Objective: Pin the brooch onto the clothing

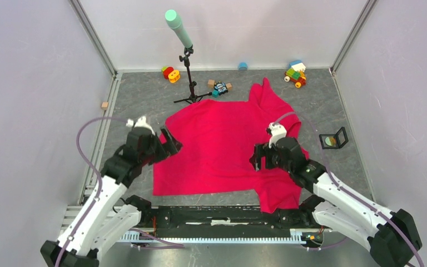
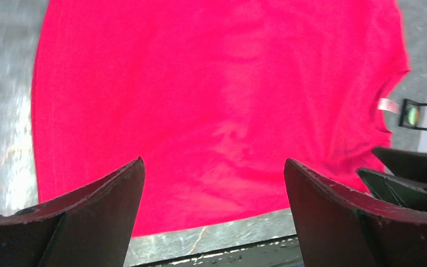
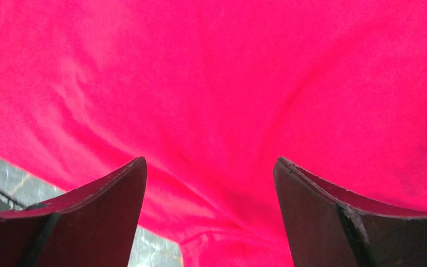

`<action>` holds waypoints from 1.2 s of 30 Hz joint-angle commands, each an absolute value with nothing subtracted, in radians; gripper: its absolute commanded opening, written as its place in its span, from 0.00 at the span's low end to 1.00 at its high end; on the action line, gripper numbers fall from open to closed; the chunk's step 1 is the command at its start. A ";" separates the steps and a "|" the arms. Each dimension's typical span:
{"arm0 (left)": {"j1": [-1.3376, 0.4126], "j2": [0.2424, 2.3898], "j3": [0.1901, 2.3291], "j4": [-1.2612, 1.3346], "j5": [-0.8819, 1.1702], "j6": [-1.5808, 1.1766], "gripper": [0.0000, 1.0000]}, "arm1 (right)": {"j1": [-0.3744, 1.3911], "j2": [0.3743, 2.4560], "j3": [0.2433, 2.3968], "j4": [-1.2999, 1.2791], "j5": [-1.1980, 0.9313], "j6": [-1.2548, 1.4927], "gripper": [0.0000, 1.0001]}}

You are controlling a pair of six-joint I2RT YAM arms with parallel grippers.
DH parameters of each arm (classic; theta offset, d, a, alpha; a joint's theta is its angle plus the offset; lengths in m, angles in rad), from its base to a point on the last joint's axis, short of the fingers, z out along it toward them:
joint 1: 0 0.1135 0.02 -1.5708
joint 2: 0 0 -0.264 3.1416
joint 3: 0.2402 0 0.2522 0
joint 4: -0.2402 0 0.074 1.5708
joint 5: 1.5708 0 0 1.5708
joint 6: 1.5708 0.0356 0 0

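Bright red-pink fabric T-shirt point(image 1: 222, 144) spread on grey table point(image 1: 144, 94). Left gripper point(image 2: 214, 167), right gripper point(image 3: 210, 161) held over it, jaws parted wide. Small yellowish-green round brooch point(image 1: 329, 141) set apart at right.

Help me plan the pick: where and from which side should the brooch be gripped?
Probably the rim of the brooch, from above, with the nearer right end effector: the small disc sits in an open black case right of the clothing.

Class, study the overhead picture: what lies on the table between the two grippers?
Only the red T-shirt spreads between the left gripper and the right gripper; the top external view shows nothing resting on that fabric.
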State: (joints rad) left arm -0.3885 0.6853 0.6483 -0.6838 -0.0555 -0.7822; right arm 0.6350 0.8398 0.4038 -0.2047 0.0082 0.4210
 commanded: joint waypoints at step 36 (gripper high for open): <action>-0.309 0.914 0.914 -0.602 -0.206 -0.241 1.00 | -0.217 1.343 0.612 0.124 0.355 0.247 0.74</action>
